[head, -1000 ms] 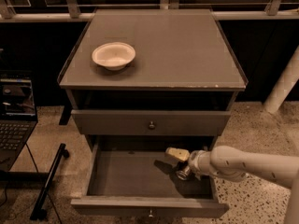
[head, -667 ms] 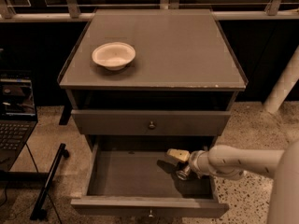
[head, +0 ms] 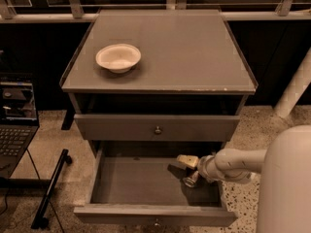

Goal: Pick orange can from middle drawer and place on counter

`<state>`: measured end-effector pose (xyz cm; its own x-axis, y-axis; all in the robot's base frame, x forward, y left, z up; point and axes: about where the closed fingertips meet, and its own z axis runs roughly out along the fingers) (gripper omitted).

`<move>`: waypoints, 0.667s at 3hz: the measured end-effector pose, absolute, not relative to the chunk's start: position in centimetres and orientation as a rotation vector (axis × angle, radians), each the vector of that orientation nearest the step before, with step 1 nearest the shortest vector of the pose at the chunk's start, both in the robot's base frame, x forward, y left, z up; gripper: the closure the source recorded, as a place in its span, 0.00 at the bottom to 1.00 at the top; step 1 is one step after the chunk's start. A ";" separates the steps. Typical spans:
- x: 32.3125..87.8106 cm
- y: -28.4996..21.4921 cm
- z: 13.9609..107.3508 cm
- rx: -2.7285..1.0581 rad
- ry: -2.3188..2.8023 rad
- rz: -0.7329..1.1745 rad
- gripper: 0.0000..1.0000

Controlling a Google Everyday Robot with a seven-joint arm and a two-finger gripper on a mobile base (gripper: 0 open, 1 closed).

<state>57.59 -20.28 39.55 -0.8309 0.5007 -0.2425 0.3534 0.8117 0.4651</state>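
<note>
Hand (head: 188, 168) low inside middle drawer (head: 146, 181), at roughly 2 o'clock of the drawer floor, reached in from 3 o'clock on a pale arm (head: 233, 165). Small orange can (head: 191, 180) right at the hand, silvery end showing, close to the drawer's right wall; by the look of it, the grasping step. Cannot tell how far open the hand, nor whether closed on the can. Drawer pulled well out, probably to leave room for a lift up and clear. Grey table (head: 184, 47) above as the drop-off, white bowl (head: 118, 58) at 9 o'clock on it. Against a second ago: hand and can hardly shifted; thick link (head: 286, 183) of the arm now bulking far larger at 4 o'clock of the view.
</note>
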 end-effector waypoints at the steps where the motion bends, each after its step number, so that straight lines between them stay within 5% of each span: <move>1: 57.9 -20.3 38.8 0.653 2.657 0.558 0.00; 2: 57.9 -19.8 37.7 0.667 2.677 0.565 0.00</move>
<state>57.87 -19.78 37.66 -0.8382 0.5028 -0.2114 0.3745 0.8124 0.4469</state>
